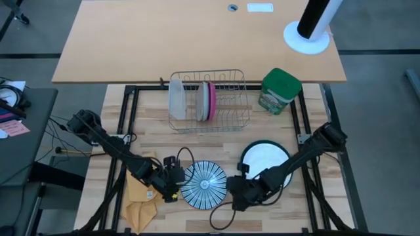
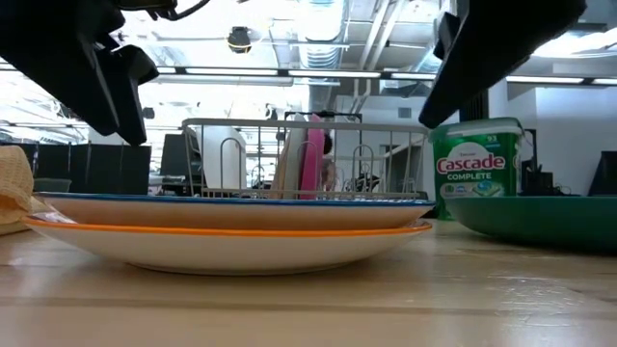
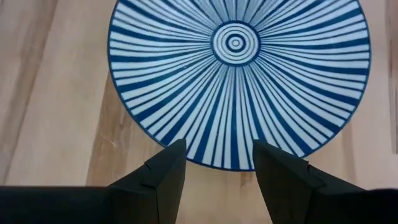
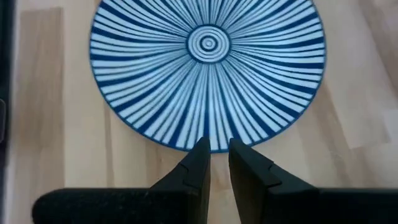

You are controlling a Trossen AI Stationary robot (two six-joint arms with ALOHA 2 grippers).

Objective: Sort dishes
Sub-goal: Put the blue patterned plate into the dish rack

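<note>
A blue-and-white striped plate point(image 1: 203, 183) lies at the table's near middle. In the low view it point(image 2: 231, 210) rests on an orange-rimmed white plate point(image 2: 231, 249). My left gripper point(image 3: 217, 152) hovers open over the striped plate's left rim point(image 3: 205, 163), above it. My right gripper point(image 4: 217, 149) hovers at the plate's right rim point(image 4: 214, 147), its fingers only a narrow gap apart, with nothing between them. A white plate with a dark green rim point(image 1: 264, 160) lies flat to the right. A pink plate point(image 1: 212, 99) and a grey plate point(image 1: 204, 101) stand on edge in the wire rack point(image 1: 230, 121).
The rack stands at the table's far middle, with a frosted container point(image 1: 177, 98) in its left end. A green Cascade canister point(image 1: 280, 90) stands right of it. A yellow cloth point(image 1: 141, 203) lies at the near left, beside my left arm.
</note>
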